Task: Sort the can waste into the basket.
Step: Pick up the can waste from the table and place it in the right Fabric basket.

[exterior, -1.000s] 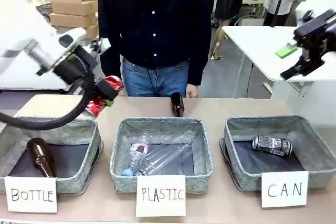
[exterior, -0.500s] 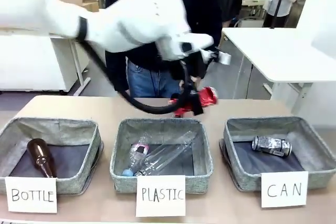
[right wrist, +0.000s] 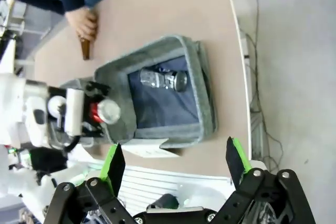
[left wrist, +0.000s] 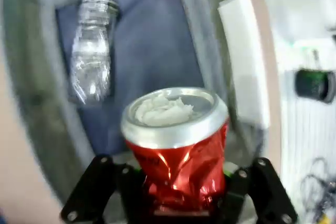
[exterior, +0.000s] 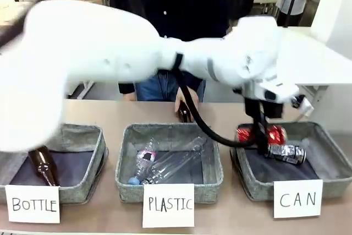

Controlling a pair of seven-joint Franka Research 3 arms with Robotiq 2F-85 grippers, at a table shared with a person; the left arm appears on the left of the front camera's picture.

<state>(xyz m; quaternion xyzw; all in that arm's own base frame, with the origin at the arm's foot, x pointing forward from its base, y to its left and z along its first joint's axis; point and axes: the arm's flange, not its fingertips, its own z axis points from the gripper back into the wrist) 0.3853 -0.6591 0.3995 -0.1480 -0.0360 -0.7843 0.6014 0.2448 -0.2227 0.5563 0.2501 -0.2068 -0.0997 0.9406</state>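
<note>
Half a second ago the left gripper [exterior: 258, 136] hung over the far edge of the middle basket. Now it is over the basket labelled CAN [exterior: 330, 188], at that basket's 10 o'clock corner in the front view. The red can [exterior: 275, 135] has come along with it. The dark can [exterior: 286, 152] lies where it lay, at about 4 o'clock from the red one and close to it; whether the two touch is hard to say from here.

The left arm reaches from 9 o'clock across the whole table, its wrist bent so the fingers point down into the basket. In the left wrist view the jaws are clamped on the red can's [left wrist: 176, 156] dented body, its silver end turned towards the camera, with the dark can [left wrist: 92, 61] on the blue floor at 11 o'clock.

The right gripper [right wrist: 173, 162] is high above the table with its jaws wide apart, gripping nothing. At 10 o'clock in its view, a person's hand [right wrist: 84, 24] rests on a brown bottle [right wrist: 84, 50].
</note>
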